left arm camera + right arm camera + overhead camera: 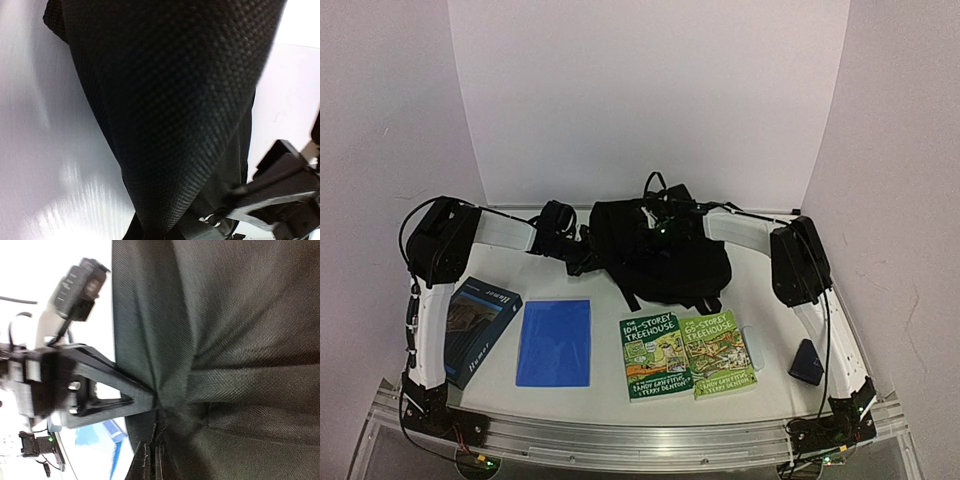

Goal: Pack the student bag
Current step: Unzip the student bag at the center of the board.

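Note:
The student bag (pixel 665 258), a soft black backpack, lies bunched at the back middle of the table. My left gripper (pixel 586 254) is at its left side, and in the right wrist view its black finger (pixel 131 396) pinches a puckered fold of the fabric. My right gripper (pixel 666 226) is on the bag's top. Its fingers (pixel 145 464) are close together on the fabric (pixel 235 365). In the left wrist view black mesh (pixel 175 110) runs down the middle of the frame and hides my own fingers. The right gripper (pixel 280 192) shows at the lower right.
In front of the bag lie a dark-blue book (pixel 477 327), a flat blue notebook (pixel 555 342), two green Treehouse books (pixel 655 356) (pixel 721 352), a small white object (pixel 753 348) and a small dark-blue pouch (pixel 807 361). White walls stand behind and at the sides.

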`<state>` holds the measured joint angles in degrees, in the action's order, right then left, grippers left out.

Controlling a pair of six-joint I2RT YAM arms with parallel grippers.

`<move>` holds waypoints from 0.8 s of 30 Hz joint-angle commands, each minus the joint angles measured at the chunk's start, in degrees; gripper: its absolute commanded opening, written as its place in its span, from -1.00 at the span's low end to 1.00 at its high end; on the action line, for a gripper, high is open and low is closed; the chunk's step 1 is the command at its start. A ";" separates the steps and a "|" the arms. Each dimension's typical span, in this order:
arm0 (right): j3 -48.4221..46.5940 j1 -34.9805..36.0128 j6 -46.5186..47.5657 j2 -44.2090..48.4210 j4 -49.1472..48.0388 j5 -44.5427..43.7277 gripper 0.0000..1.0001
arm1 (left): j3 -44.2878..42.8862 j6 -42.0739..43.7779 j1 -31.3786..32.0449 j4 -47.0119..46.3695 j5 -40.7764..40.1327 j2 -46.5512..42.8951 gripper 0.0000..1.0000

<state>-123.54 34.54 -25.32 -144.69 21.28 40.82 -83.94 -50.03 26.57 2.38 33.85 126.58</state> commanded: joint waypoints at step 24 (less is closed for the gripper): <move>20.20 -11.25 5.72 21.14 2.31 0.51 -1.00 | 4.22 -5.96 -6.92 -2.78 -4.03 -4.86 -1.00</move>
<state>-106.30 27.82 -21.89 -131.04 22.18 43.30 -80.12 -56.03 24.23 -2.49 33.85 124.62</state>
